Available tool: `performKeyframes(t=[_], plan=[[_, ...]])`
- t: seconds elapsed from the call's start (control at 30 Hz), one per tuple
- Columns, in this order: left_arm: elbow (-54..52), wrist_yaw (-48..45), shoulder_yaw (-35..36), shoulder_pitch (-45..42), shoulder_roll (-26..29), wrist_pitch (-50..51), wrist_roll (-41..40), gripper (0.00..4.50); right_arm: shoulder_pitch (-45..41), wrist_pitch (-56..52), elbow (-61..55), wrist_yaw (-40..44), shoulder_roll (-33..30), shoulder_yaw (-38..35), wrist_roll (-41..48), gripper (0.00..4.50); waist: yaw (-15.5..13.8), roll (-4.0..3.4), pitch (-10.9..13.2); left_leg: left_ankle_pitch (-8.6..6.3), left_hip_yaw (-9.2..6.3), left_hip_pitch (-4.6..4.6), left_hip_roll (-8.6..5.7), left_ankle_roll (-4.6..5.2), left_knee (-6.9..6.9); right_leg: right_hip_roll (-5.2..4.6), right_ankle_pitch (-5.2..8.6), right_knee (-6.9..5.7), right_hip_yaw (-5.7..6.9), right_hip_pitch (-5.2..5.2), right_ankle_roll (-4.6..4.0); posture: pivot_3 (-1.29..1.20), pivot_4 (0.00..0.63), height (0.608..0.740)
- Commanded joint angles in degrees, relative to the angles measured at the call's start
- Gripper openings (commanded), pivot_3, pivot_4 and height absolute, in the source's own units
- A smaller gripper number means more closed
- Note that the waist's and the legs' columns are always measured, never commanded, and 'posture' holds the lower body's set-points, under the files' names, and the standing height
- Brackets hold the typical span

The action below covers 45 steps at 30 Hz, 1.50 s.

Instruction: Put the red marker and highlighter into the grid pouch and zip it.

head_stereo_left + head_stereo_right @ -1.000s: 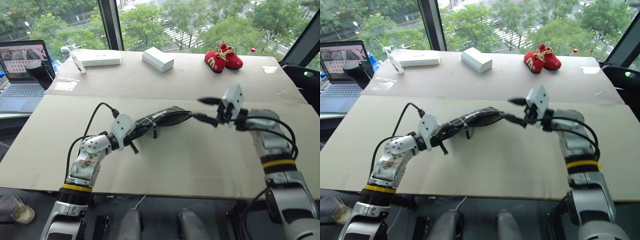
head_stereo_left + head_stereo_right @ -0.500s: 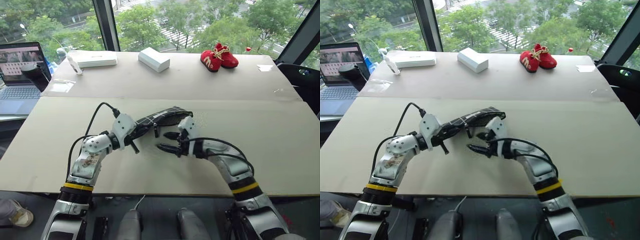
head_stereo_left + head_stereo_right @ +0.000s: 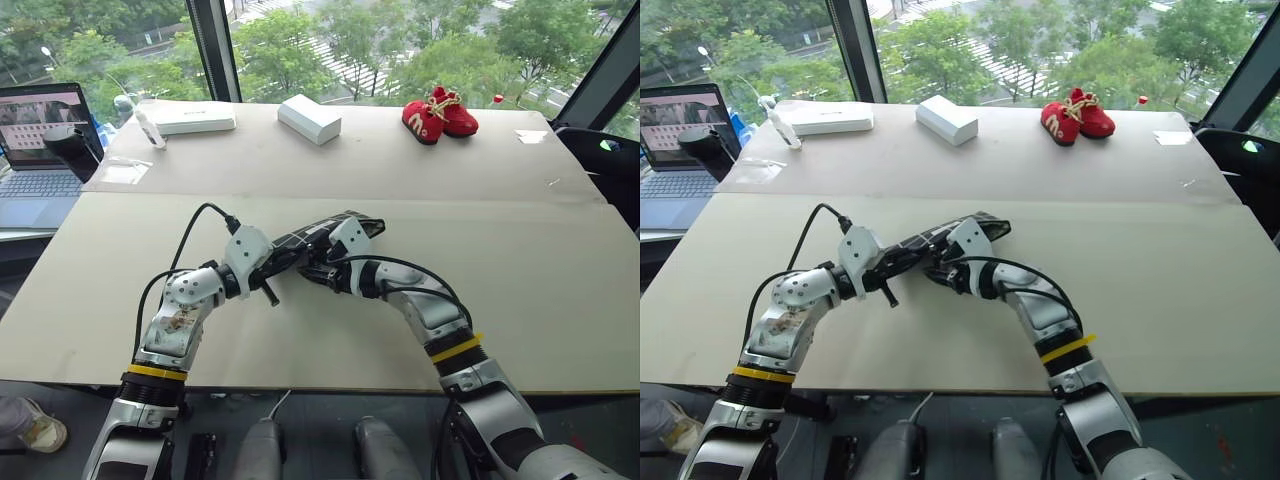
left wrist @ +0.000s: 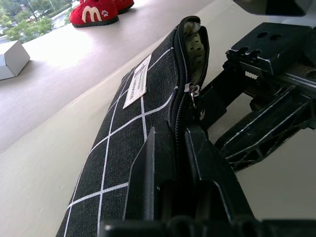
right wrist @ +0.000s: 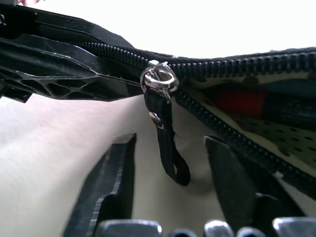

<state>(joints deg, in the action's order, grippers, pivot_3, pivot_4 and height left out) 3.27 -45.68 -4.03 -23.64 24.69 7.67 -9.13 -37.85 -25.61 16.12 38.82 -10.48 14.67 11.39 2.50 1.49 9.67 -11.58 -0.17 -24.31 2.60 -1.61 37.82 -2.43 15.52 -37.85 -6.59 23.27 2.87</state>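
Right wrist view puts your right gripper (image 5: pixel 168 163) with its jaws parted around the hanging pull cord (image 5: pixel 168 138), not yet pinching it. Close squarely on the cord below the metal slider, then draw along the teeth, level, toward the open end. Red from the red marker (image 5: pixel 242 101) shows inside the gap. Your left gripper (image 4: pixel 180 163) is clamped tight on the grid pouch (image 4: pixel 133 128) at its zipped end, held off the table (image 3: pixel 560 260); keep it braced.

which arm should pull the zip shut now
Right. Its open pincer sits either side of the pull cord, while the left pincer is shut on the pouch, holding it steady.
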Motion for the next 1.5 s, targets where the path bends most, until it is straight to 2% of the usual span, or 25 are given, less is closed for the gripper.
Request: performKeyframes(t=[0.03,0.1,0.13,0.3,0.47,0.67,0.77,0.9,0.97,1.0,1.07,1.1,1.17,1.2,1.23,1.3,1.5], plan=[[-0.8,0.1,0.3,-0.4,0.0,-1.4,-0.4,0.00,-1.0,0.8,-1.3,0.9,-0.5,-1.6,0.1,0.80,0.0,0.00,0.0,0.00,0.00,0.00,0.00,0.00,0.00,0.00,0.00,0.00,0.00,0.00,0.00,0.00,0.150,0.729],[-0.5,0.1,0.3,-0.5,-0.1,-1.5,-0.4,0.00,-0.6,0.8,-1.8,1.6,-1.1,-1.7,0.3,0.13,0.0,0.00,0.0,0.00,0.00,0.00,0.00,0.00,0.00,0.00,0.00,0.00,0.00,0.00,0.00,0.00,0.150,0.729],[-0.5,0.1,0.3,-0.6,-0.1,-1.5,-0.4,0.00,-0.4,0.7,-2.1,2.0,-1.5,-1.8,0.4,0.05,0.0,0.00,0.0,0.00,0.00,0.00,0.00,0.00,0.00,0.00,0.00,0.00,0.00,0.00,0.00,0.00,0.150,0.729],[-0.3,0.1,0.2,-0.7,-0.1,-1.7,-0.3,0.00,0.9,0.5,-3.5,3.4,-3.6,-3.0,1.0,0.05,0.0,0.00,0.0,0.00,0.00,0.00,0.00,0.00,0.00,0.00,0.00,0.00,0.00,0.00,0.00,0.00,0.150,0.729],[-0.6,0.3,0.1,-0.6,-0.2,-1.7,-0.2,0.00,3.8,-1.4,-7.0,7.7,-11.5,-5.3,1.8,0.05,-0.2,0.00,0.0,0.00,0.00,-0.05,-0.01,0.00,0.00,-0.02,0.00,0.10,0.02,-0.01,0.00,0.00,0.150,0.729],[-0.8,0.4,-0.1,-0.3,0.1,-1.7,-0.6,0.00,2.4,2.1,1.1,6.7,-21.0,-12.0,0.1,0.05,-0.2,0.02,0.0,0.00,0.01,-0.04,-0.02,0.00,0.00,-0.03,0.00,0.15,0.00,-0.03,0.00,0.00,0.150,0.729],[-0.5,0.3,-0.2,-0.4,0.0,-1.9,-0.5,0.00,1.7,3.6,4.3,6.7,-22.9,-13.4,0.0,0.05,0.0,0.03,0.0,0.00,0.02,-0.04,-0.01,0.00,-0.02,-0.02,0.00,0.18,-0.01,-0.03,0.00,0.00,0.150,0.729],[-0.1,0.3,-0.5,-0.5,-0.3,-2.2,-0.5,0.00,2.2,3.6,4.6,7.8,-22.1,-13.3,0.9,0.05,0.4,0.03,0.0,0.00,0.04,-0.01,-0.01,0.01,-0.05,0.00,0.00,0.19,-0.07,-0.03,0.00,0.00,0.150,0.729],[-0.1,0.2,-0.6,-0.5,-0.3,-2.3,-0.5,0.00,2.9,1.6,3.4,9.6,-21.0,-13.1,2.9,0.63,0.3,0.03,0.0,0.00,0.03,-0.02,-0.01,0.01,-0.05,-0.01,0.00,0.19,-0.07,-0.03,0.00,0.00,0.150,0.729],[0.0,0.2,-0.6,-0.6,-0.3,-2.4,-0.5,0.00,3.4,1.8,2.4,10.9,-20.9,-12.8,3.5,0.71,0.2,0.03,0.0,0.00,0.03,-0.02,-0.01,0.01,-0.05,-0.01,0.00,0.20,-0.06,-0.03,0.00,0.00,0.150,0.729],[-0.1,0.2,-0.5,-0.5,-0.2,-2.4,-0.6,0.00,3.8,1.6,1.0,12.0,-20.9,-12.9,4.0,1.57,0.1,0.03,0.0,0.00,0.03,-0.03,-0.02,0.01,-0.05,-0.02,0.00,0.20,-0.06,-0.04,0.00,0.00,0.150,0.729],[-0.2,0.2,-0.5,-0.4,-0.2,-2.4,-0.7,0.00,3.9,1.6,0.4,12.2,-20.9,-13.0,4.1,1.80,0.0,0.03,0.0,0.00,0.04,-0.04,-0.02,0.01,-0.04,-0.02,0.00,0.20,-0.06,-0.04,0.00,0.00,0.150,0.729],[-0.4,0.1,-0.5,-0.3,-0.1,-2.3,-0.7,0.00,4.0,0.6,0.4,12.3,-21.4,-13.3,4.1,2.68,-0.1,0.03,0.0,0.00,0.04,-0.05,-0.05,0.01,-0.03,-0.04,0.00,0.20,-0.06,-0.04,0.01,0.00,0.150,0.729],[-0.5,0.1,-0.5,-0.3,-0.1,-2.3,-0.8,0.00,4.8,0.1,-0.2,13.3,-22.2,-13.1,4.3,2.88,-0.1,0.03,0.0,0.00,0.03,-0.04,-0.04,0.01,-0.03,-0.04,0.00,0.20,-0.06,-0.05,0.01,0.00,0.150,0.729],[-0.6,0.1,-0.5,-0.2,-0.1,-2.3,-0.8,0.00,5.3,-0.5,-0.6,14.1,-22.9,-13.1,4.6,3.33,-0.1,0.03,0.0,0.00,0.03,-0.03,-0.04,0.01,-0.03,-0.04,0.00,0.20,-0.05,-0.07,0.01,0.00,0.150,0.729],[-0.7,-0.5,-0.4,-0.2,-0.4,-2.8,-1.5,0.00,6.7,-2.3,-1.0,16.0,-24.9,-14.6,5.9,3.96,-0.2,0.03,0.0,0.00,0.02,-0.04,-0.04,0.01,-0.03,-0.04,0.00,0.21,-0.04,-0.06,0.01,0.00,0.150,0.729],[0.1,-5.4,-1.6,-0.4,-0.1,-7.4,-2.5,0.00,13.8,-2.4,-3.7,21.8,-35.9,-23.2,9.6,3.96,-0.8,0.03,0.0,0.00,0.04,-0.08,-0.08,0.01,-0.03,-0.09,0.01,0.28,-0.05,-0.07,0.02,0.00,0.150,0.729]])
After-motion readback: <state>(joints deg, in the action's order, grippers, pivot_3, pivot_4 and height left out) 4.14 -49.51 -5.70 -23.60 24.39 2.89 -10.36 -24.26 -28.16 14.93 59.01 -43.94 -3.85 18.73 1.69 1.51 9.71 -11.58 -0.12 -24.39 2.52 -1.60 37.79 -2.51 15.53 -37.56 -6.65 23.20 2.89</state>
